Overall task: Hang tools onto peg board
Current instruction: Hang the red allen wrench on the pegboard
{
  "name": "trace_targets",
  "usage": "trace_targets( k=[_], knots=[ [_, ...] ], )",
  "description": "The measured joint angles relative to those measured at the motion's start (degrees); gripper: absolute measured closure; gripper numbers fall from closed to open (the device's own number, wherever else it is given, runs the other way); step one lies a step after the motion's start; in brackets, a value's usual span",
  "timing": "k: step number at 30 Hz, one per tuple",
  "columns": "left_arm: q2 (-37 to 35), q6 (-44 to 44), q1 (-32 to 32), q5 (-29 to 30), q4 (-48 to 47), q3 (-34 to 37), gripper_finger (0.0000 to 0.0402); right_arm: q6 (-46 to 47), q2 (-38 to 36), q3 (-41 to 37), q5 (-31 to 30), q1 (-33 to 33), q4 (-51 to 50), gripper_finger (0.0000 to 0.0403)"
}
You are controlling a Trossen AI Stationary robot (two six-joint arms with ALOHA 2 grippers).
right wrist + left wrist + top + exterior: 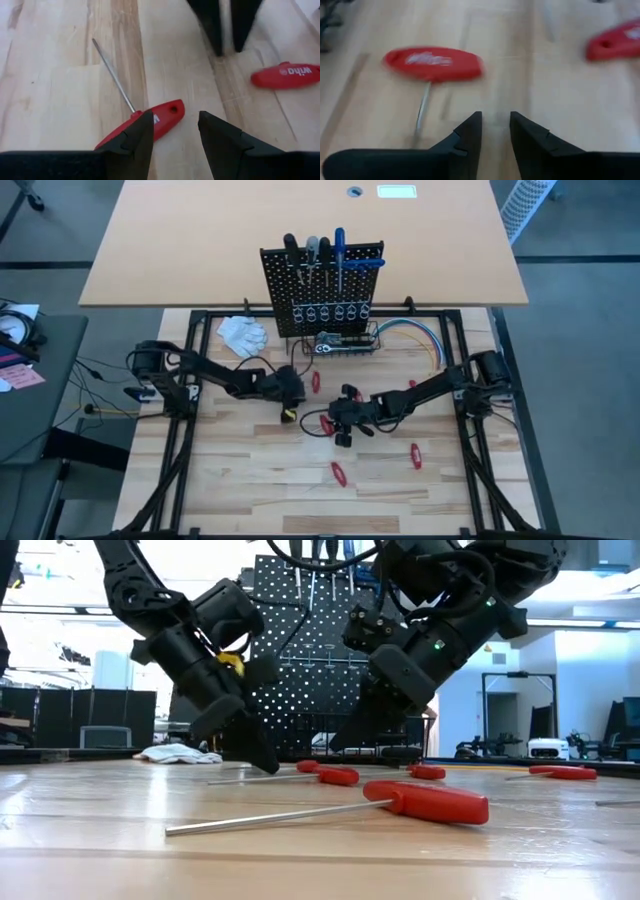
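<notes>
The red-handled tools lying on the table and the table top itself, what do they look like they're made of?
Red-handled tool: the handle looks like moulded plastic, smooth and evenly red, with white printing and a hanging hole; the thin shaft looks like bare steel, silver-grey with a dull shine. Table top: apparently wood, pale planks with visible grain and seams, probably sealed, since the low view shows a soft sheen.

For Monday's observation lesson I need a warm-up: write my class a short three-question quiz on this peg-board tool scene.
1. True or false: the peg board lies flat on the table.
2. What lies on the table beside the peg board? A) white gloves B) a hammer C) a cup
3. Fill in: the tool just under the right pincer has a ____ handle.
Key: 1 false, it stands upright; 2 A; 3 red.
</notes>
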State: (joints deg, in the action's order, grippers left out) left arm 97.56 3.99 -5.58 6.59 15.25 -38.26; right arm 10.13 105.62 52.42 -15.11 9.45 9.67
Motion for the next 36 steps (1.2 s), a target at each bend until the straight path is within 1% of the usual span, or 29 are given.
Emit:
trace_targets(
  k=[3,7,10,13,18,20,23,25,27,28,31,32,33,36],
  knots=[
    [0.0,-1.14,-0.3,0.64,0.34,0.02,0.0291,0.01,0.0,0.0,0.0,0.01,-0.31,0.0241],
    [-0.32,2.61,1.07,1.21,0.35,0.02,0.028,0.01,0.0,0.0,0.01,0.0,-0.36,0.0241],
    [-0.45,4.41,1.72,4.13,1.48,0.02,0.0279,-0.02,0.0,0.0,0.0,0.0,-0.29,0.0241],
    [-0.44,4.52,0.51,7.02,2.34,0.02,0.0277,-0.02,0.0,0.0,0.02,0.0,-0.3,0.0241],
    [-0.39,2.62,-1.98,6.51,0.91,0.02,0.0273,-0.02,0.0,0.0,0.02,0.02,-0.28,0.0241],
    [0.65,2.36,-2.63,2.72,3.1,0.02,0.0273,-0.03,0.0,0.0,0.02,0.0,-0.24,0.0241],
    [4.2,1.36,-3.0,-10.75,10.62,-0.01,0.0273,-0.04,0.0,0.0,0.02,0.0,-0.22,0.0241],
    [7.65,-0.44,-2.83,-18.56,15.19,-0.83,0.0273,-0.04,0.0,0.0,0.02,0.0,-0.22,0.0241],
    [9.7,-0.67,-2.35,-23.49,15.49,-2.74,0.0273,-0.06,0.0,0.0,0.02,0.0,-0.32,0.0241],
    [10.14,-0.63,-1.8,-24.55,14.09,-3.88,0.0273,-0.07,0.0,0.0,0.02,0.07,-0.63,0.0241],
    [8.13,0.76,0.21,-24.48,5.78,-6.5,0.0277,-0.54,-0.61,-0.01,0.0,0.72,-2.72,0.0241],
    [7.14,1.54,1.05,-22.99,2.94,-7.07,0.0278,-0.94,-1.01,-0.04,0.01,0.91,-3.49,0.0241],
    [5.95,2.39,1.94,-20.35,0.94,-7.54,0.0278,-0.95,-1.28,-0.01,-0.04,1.14,-3.31,0.0241],
    [2.33,4.31,4.51,-9.38,-3.21,-7.76,0.0279,-0.96,-2.08,0.01,-1.15,1.26,-3.82,0.0241]
  ],
)
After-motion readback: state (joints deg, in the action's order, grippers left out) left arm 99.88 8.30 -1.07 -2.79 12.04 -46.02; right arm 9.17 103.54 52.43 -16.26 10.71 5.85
